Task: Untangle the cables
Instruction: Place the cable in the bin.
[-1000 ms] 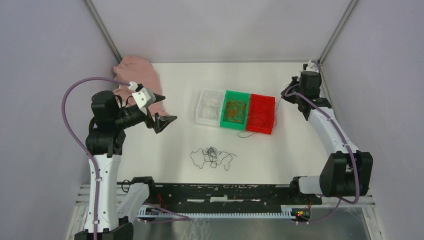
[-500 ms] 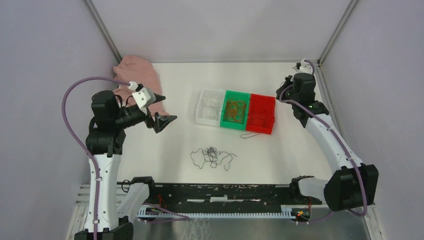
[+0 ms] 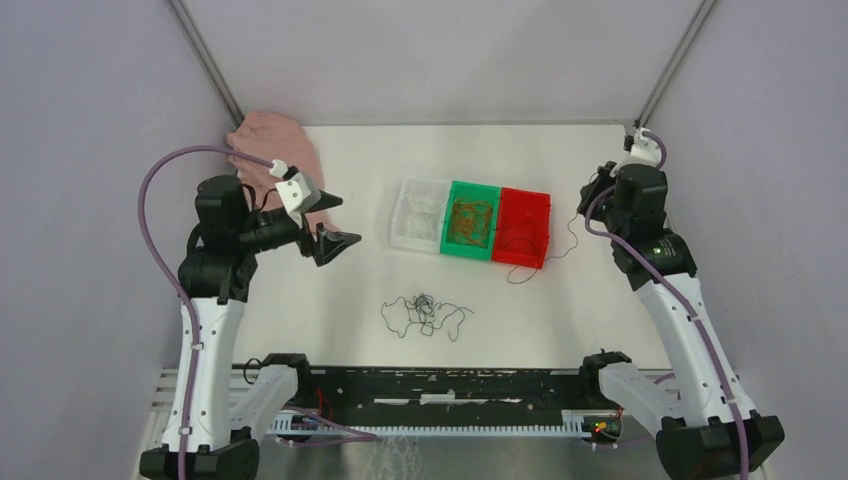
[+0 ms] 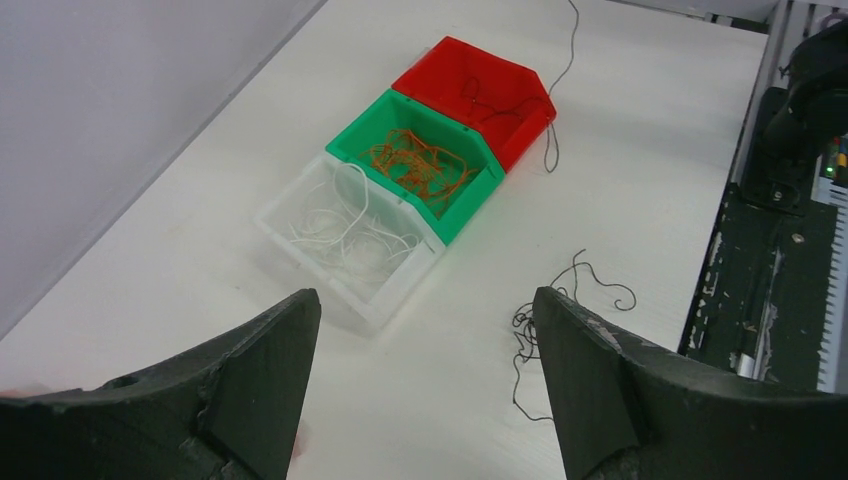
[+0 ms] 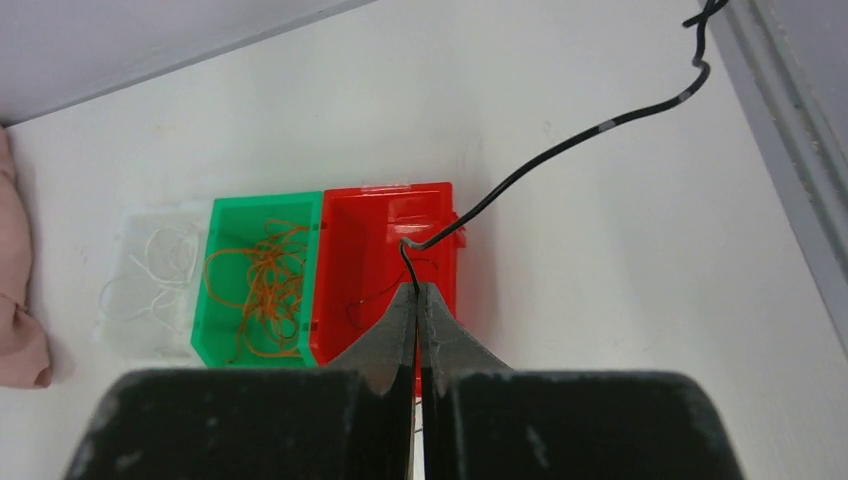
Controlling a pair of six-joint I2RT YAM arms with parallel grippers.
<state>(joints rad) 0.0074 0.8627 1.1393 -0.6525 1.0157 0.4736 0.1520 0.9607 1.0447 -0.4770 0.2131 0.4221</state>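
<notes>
A loose tangle of black cables [image 3: 424,314] lies on the white table in front of the bins; the left wrist view shows it beside the right finger [image 4: 545,325]. My left gripper [image 3: 346,220] hovers open left of the bins, nothing between its fingers [image 4: 425,300]. My right gripper [image 3: 592,192], right of the red bin [image 3: 522,228], is shut on one black cable [image 5: 560,145] at the fingertips [image 5: 418,290]. That cable [image 3: 560,245] trails to the red bin's front corner. Orange cables fill the green bin [image 3: 470,222], whitish ones the clear bin [image 3: 420,215].
A pink cloth [image 3: 275,145] lies bunched at the back left, just behind the left arm. A black rail [image 3: 430,385] runs along the table's near edge. Grey walls close in on the left, right and back.
My right arm rose, still holding the black cable to the right of the red bin. The left gripper shifted slightly right and stays open.
</notes>
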